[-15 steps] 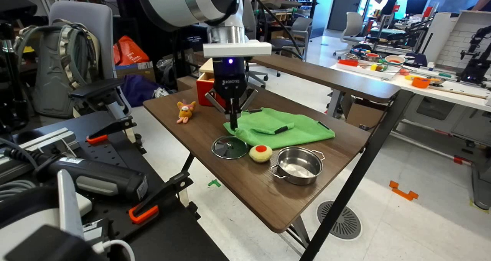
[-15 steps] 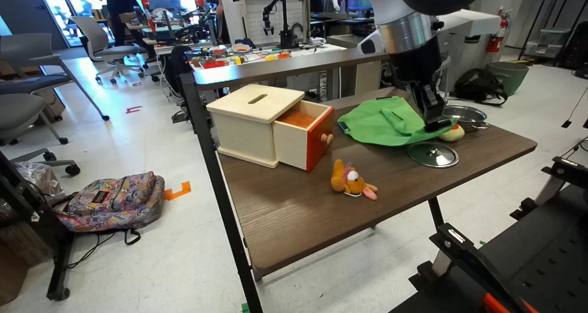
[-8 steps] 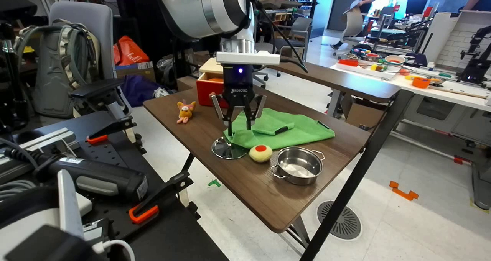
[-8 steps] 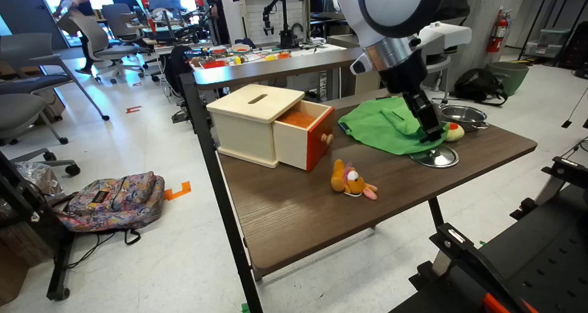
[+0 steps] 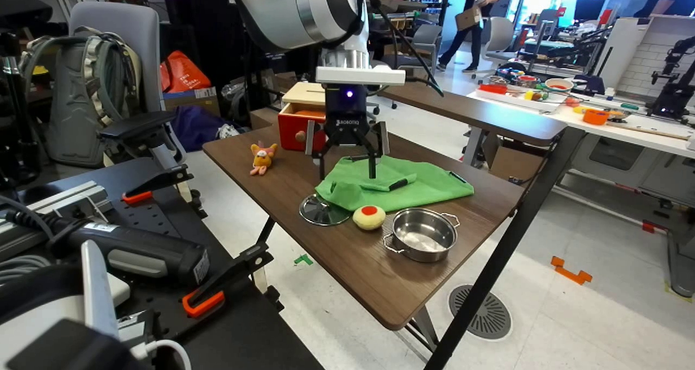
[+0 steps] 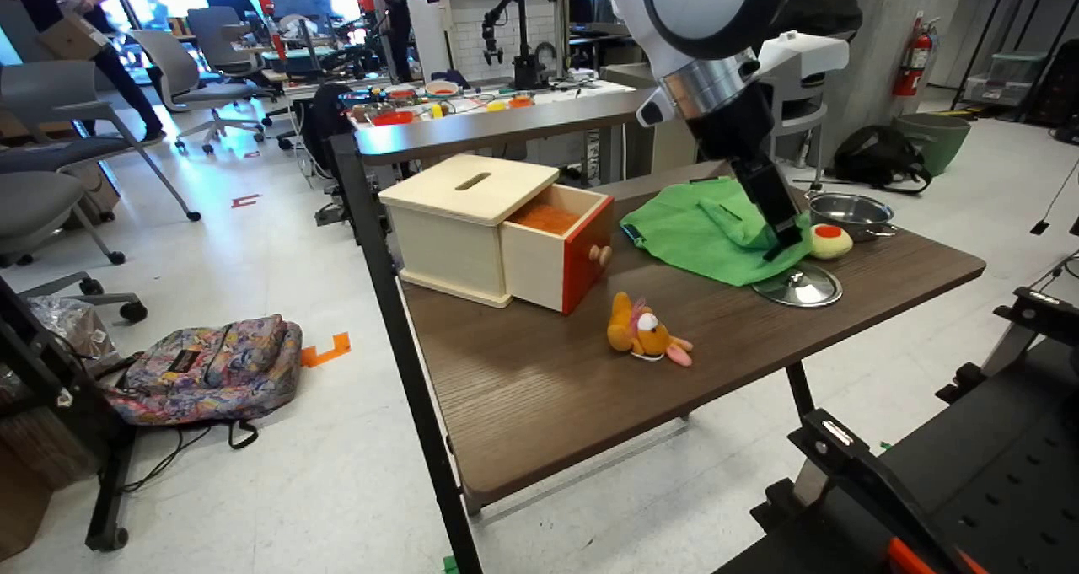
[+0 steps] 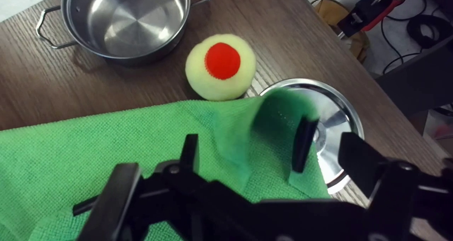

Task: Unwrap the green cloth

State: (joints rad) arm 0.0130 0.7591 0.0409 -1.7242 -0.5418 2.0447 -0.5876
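The green cloth point(image 5: 434, 188) lies spread on the wooden table with a folded flap on its upper side, seen in both exterior views. In the wrist view the cloth point(image 7: 106, 145) has a curled corner with a black tab point(image 7: 303, 143), overlapping part of a round metal lid point(image 7: 336, 117). My gripper point(image 5: 347, 177) hangs just over this corner, its fingers spread wide. Nothing is pinched between them; in the wrist view the gripper point(image 7: 270, 143) has the curled corner showing in its gap. Whether a fingertip touches the fabric, I cannot tell.
A yellow plush ball with a red spot point(image 5: 369, 218) sits against the cloth's edge, beside a metal pot point(image 5: 423, 234). An orange plush toy point(image 6: 647, 329) and a wooden box with a red-fronted, pulled-out drawer point(image 6: 552, 245) stand on the same table.
My gripper was shut on the cloth's raised corner; it has opened and let go. The corner has dropped over the lid, and the gripper has shifted slightly along the cloth, towards the box in view.
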